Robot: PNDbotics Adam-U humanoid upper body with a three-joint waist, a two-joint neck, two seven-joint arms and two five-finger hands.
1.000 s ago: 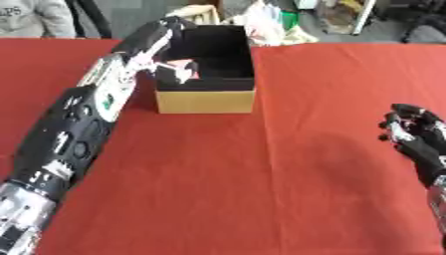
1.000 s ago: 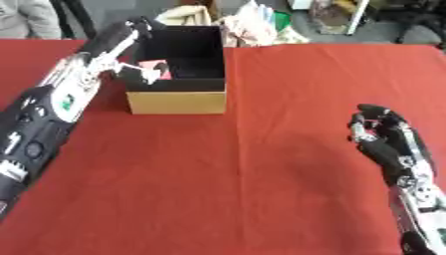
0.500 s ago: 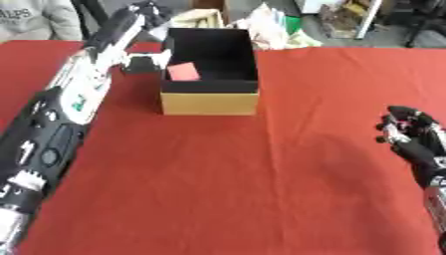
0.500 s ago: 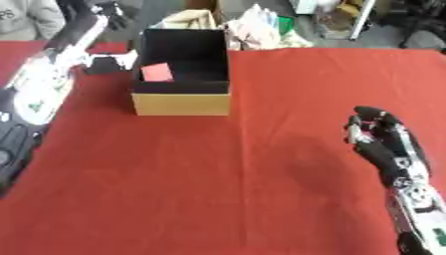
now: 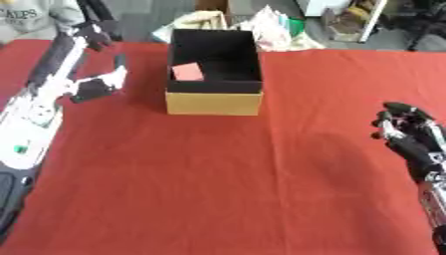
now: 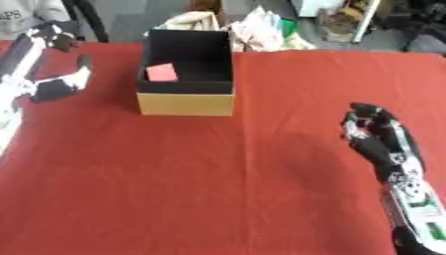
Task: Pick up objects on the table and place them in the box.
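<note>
A cardboard box with a black inside stands at the far middle of the red table. A small pink block lies inside it, against the left wall. My left hand hovers to the left of the box, apart from it, with straight fingers and nothing in it. My right hand hovers near the right edge, fingers up and relaxed, also holding nothing. No other loose objects show on the cloth.
Behind the table's far edge lie white bags and clutter. A person in a grey sweatshirt stands at the far left corner. My left forearm stretches along the table's left side.
My left hand has drawn back out of the box and moved left. The pink block it held now lies in the box. The right hand has stayed put.
</note>
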